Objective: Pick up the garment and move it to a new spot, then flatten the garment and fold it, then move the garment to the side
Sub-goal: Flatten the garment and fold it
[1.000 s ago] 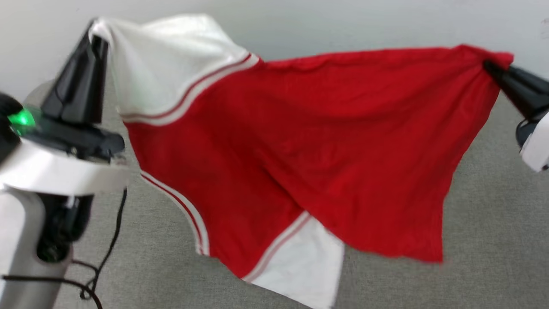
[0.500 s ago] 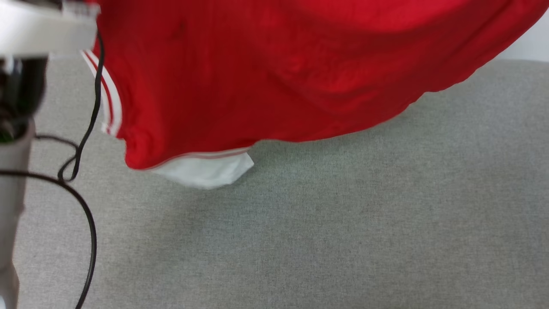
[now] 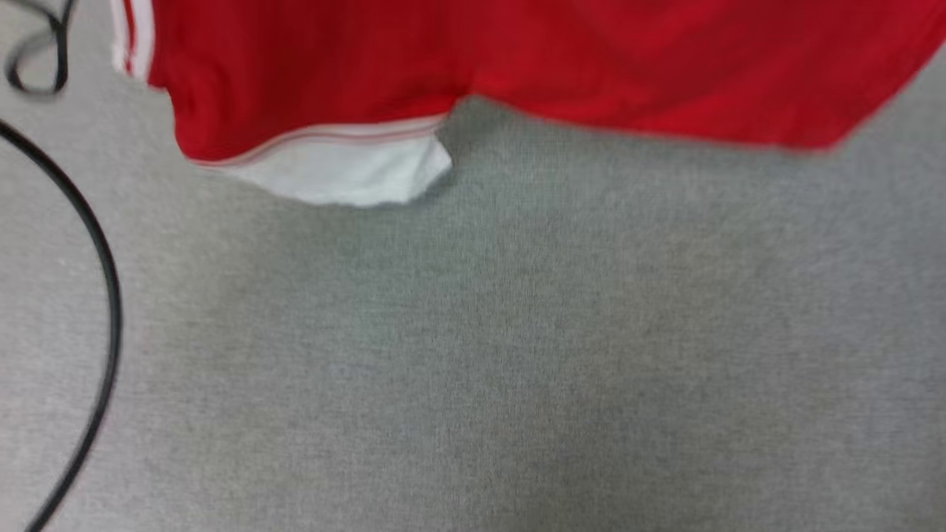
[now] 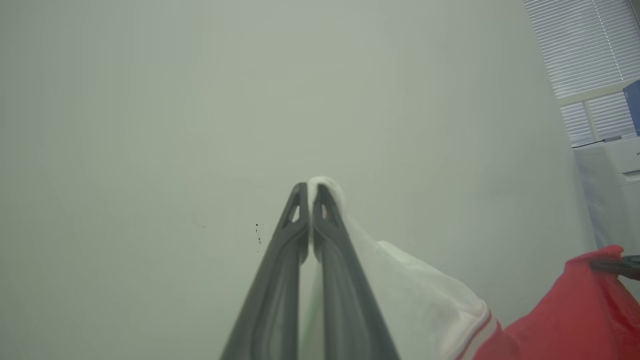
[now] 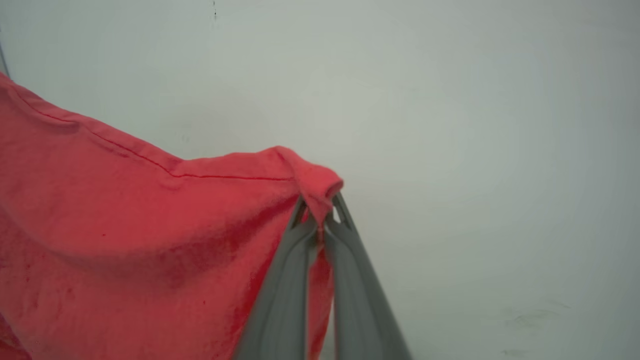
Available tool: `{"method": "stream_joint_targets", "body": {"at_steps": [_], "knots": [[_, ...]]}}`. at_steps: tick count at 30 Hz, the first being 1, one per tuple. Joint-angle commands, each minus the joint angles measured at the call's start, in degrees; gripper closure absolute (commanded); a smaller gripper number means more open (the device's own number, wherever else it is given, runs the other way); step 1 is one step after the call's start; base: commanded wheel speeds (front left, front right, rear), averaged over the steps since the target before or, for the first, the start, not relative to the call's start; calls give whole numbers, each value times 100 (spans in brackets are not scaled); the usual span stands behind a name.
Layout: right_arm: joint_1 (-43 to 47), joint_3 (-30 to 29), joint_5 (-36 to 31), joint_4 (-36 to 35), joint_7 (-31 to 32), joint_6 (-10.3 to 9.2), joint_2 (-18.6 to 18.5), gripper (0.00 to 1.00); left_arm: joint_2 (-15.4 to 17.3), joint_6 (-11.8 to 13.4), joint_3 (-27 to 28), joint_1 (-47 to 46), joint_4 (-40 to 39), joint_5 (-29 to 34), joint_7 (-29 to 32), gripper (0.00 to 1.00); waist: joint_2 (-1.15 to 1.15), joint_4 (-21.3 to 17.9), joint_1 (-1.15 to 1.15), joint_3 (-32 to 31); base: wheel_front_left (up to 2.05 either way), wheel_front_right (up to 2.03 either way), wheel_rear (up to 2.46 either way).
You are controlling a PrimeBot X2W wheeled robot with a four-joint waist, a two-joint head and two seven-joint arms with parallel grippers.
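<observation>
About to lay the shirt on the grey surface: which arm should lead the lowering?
Left, probably. Both grippers are shut on the garment: the left gripper on a white sleeve, the right gripper on a red edge. In the head view the cloth hangs lowest on the left.

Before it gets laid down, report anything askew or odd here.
The red jersey T-shirt with white sleeves hangs lopsided: the left tool pinches a white sleeve tip, the right tool a bunched red edge. The other white sleeve droops lowest, and a black cable curves across the grey fabric surface at left.
</observation>
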Motion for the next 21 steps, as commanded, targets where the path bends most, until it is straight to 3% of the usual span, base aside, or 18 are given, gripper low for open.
{"method": "stream_joint_targets", "body": {"at_steps": [1,11,21], "knots": [[-489,47,-90,186,11,-9,99,100,-11,-45,-43,-452,281,29,-40,100,0,20,0,592,0,0,0],[-2781,298,-563,1538,-267,-8,581,100,-203,-119,-316,-2487,1692,-146,-422,100,0,-10,0,1375,0,0,0],[-3935,790,-651,2715,-660,-8,668,100,-85,-126,-808,-3082,2342,-539,-729,100,0,48,0,1745,0,0,0]]}}
